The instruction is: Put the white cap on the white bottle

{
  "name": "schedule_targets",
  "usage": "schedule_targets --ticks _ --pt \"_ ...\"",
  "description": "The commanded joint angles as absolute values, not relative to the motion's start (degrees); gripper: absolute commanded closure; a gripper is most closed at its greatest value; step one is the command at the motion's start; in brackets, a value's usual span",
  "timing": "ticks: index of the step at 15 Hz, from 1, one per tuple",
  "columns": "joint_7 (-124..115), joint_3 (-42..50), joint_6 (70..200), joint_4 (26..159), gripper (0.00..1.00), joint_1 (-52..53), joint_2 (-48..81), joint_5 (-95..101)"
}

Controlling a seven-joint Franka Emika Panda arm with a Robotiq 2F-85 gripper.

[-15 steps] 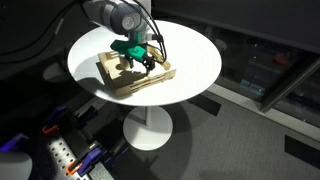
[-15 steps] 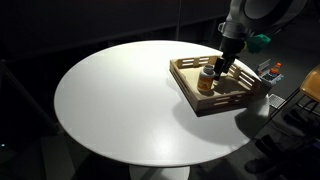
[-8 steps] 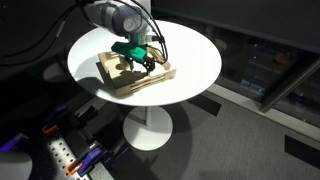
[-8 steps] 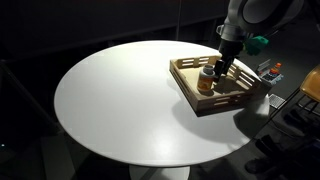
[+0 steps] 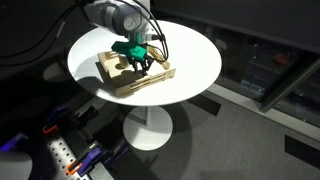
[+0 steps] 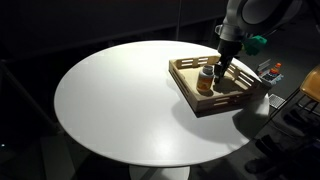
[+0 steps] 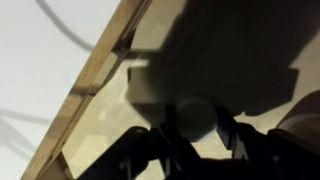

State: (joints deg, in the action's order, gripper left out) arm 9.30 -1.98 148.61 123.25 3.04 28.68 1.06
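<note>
In the wrist view a small round white cap [image 7: 193, 115] sits between my dark fingers [image 7: 232, 130] on the floor of the wooden tray [image 7: 100, 75]. My gripper [image 7: 195, 126] is closing on the cap, one finger on each side. Just beyond the cap lies only the tray floor, partly in shadow. In both exterior views the gripper [image 5: 140, 62] [image 6: 218, 72] reaches straight down into the tray [image 5: 118, 82] [image 6: 215, 103]. The cap is hidden there.
The tray stands on a round white table [image 5: 195, 55] [image 6: 110, 100], near its edge. An amber jar [image 6: 205, 82] stands in the tray right beside the gripper. A teal part [image 5: 128, 47] rides on the wrist. Dark floor and equipment surround the table.
The jaws are closing from wide open onto the white cap. The arm has barely moved.
</note>
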Motion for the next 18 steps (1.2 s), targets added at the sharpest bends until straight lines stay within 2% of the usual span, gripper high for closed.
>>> schedule_targets --ticks 1,7,16,17,18 --pt "7.9 -2.12 147.45 122.04 0.81 3.03 28.49 2.38" --pt "5.93 -1.55 144.36 121.37 0.81 3.88 25.14 2.93" --pt "8.11 -4.31 132.83 121.63 0.81 3.53 17.23 0.25" --pt "7.77 -3.95 135.13 121.09 0.56 3.81 19.5 1.35" --pt "7.79 -4.1 134.31 121.1 0.56 3.85 18.85 1.22"
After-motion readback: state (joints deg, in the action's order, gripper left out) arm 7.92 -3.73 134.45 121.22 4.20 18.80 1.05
